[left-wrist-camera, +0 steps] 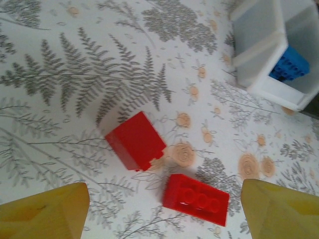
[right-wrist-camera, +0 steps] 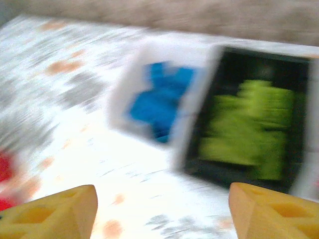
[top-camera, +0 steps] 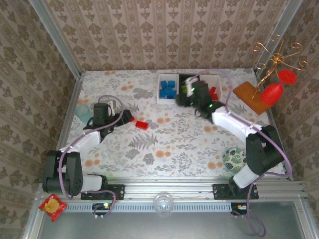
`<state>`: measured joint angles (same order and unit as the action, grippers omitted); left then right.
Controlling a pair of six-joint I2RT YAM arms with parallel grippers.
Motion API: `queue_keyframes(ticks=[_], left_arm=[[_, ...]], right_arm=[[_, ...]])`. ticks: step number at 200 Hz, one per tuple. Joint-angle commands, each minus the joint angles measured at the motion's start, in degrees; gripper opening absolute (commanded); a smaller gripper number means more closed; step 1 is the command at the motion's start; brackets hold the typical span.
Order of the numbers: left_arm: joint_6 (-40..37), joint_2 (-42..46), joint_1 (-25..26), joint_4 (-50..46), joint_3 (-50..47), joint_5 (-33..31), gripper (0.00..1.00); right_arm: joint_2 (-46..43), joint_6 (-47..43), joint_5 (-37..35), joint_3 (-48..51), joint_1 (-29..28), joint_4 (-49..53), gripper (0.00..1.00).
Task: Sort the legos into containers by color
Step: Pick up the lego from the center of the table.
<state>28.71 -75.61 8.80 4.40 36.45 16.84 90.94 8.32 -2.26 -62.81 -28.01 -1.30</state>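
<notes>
While left pincer [left-wrist-camera: 162, 211] and right pincer [right-wrist-camera: 162, 206] gape wide, glossy red studded lego [left-wrist-camera: 197, 200] lies flat

Three containers stand in a row at the 12 o'clock edge of the floral-clothed table [top-camera: 164, 147]. A white rectangular plastic bin [top-camera: 159, 89] holds blue plastic bricks [top-camera: 168, 88]. At its 3 o'clock is a black rectangular plastic bin [top-camera: 185, 77] with lime green plastic bricks [right-wrist-camera: 249, 124] inside. A second white plastic bin [top-camera: 218, 79], holding small red plastic bricks [top-camera: 213, 92], comes next. At 7 o'clock of the first bin, a loose red plastic brick [top-camera: 141, 124] lies on the table, and a second loose red brick [top-camera: 131, 119] lies just beside it at 10 o'clock. A pale teal plastic cup [top-camera: 83, 110] stands at their 9 o'clock.
</notes>
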Motion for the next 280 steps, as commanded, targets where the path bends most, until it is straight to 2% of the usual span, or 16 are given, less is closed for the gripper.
queue_keyframes(ticks=[1, 37, 103, 128, 181, 207, 236, 280], left_arm=[[-0.4, -0.4, -1.3, 2.0, -0.7, 0.1, 0.81], [-0.7, 0.7, -2.4, 1.9, -1.2, 0.0, 0.81], [-1.3, 3.0, -3.4, 2.0, -2.7, -0.6, 0.81], [-1.3, 3.6, -3.9, 2.2, -3.3, -0.5, 0.81], [-1.3, 4.4, -4.2, 2.2, -3.8, 0.6, 0.81], [-1.0, 4.3, -4.2, 2.5, -3.8, 1.6, 0.81], [-0.3, 3.6, -4.2, 3.2, -3.8, 3.0, 0.81], [1.1, 3.7, -3.3, 5.5, -3.8, 5.7, 0.80]], right_arm=[[1.9, -7.9, 3.2, 4.1, -7.8, -2.6, 0.75], [12.5, -11.6, 3.8, -0.5, -15.8, -1.4, 0.80], [29.3, -12.9, 3.8, -14.6, -18.6, 2.6, 0.79], [32.3, -13.1, 5.2, -18.2, -18.6, 3.5, 0.75], [37.7, -12.3, 6.6, -23.0, -18.3, 4.7, 0.57], [37.3, -11.8, 7.8, -23.0, -18.3, 4.4, 0.44], [32.0, -10.0, 9.8, -18.0, -17.7, 0.8, 0.32], [14.4, -2.0, 11.2, 0.0, -12.2, -9.2, 0.29]])
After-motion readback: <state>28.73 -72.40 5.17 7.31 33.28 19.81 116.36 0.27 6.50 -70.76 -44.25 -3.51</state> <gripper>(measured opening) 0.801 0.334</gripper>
